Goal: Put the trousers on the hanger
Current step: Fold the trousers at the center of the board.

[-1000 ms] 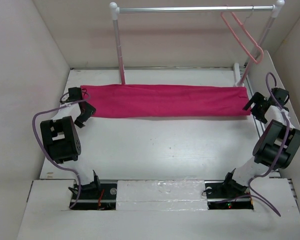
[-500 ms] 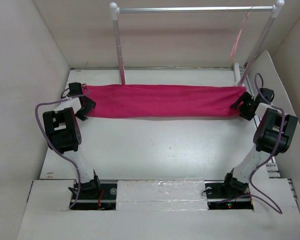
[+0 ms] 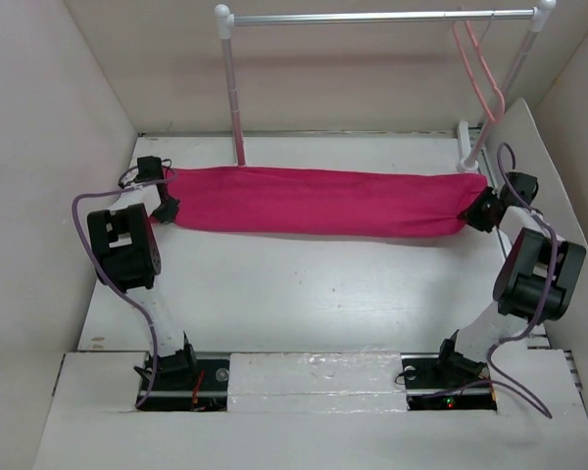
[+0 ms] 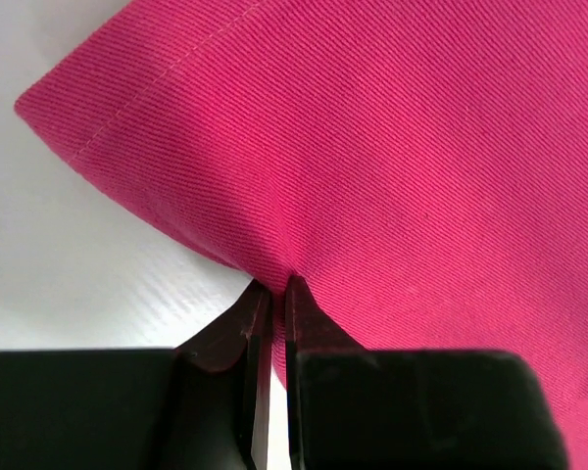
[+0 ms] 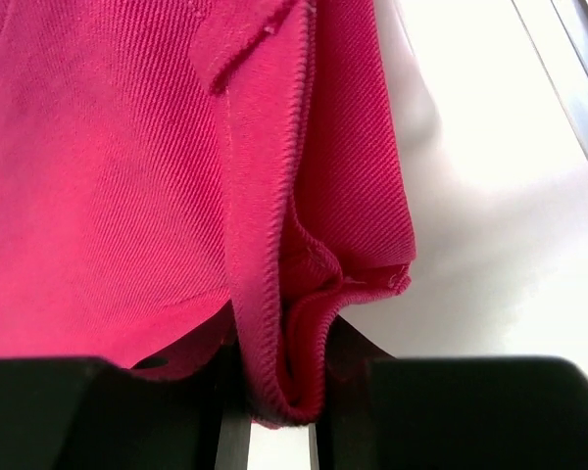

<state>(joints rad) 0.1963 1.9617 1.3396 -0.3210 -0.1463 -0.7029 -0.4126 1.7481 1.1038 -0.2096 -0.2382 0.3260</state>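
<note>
The magenta trousers (image 3: 318,200) lie folded in a long band across the far half of the table. My left gripper (image 3: 169,207) is at the band's left end, shut on the cloth; the left wrist view shows the fabric (image 4: 392,147) pinched at the tips of my left gripper (image 4: 272,286). At the right end my right gripper (image 3: 473,211) is shut on a thick bunched fold. In the right wrist view that fold (image 5: 274,294) fills the gap of my right gripper (image 5: 279,382). The light-pink hanger (image 3: 478,69) hangs from the rail at the far right.
A white-and-silver clothes rail (image 3: 372,17) spans the back, its left post (image 3: 234,98) standing just behind the trousers. Walls enclose the table on the left, back and right. The right arm's elbow (image 3: 539,274) sits close to the right wall.
Both grippers moved onto the trousers' ends and shut on the cloth. The band has bunched slightly at both ends. The hanger has swung on the rail.
</note>
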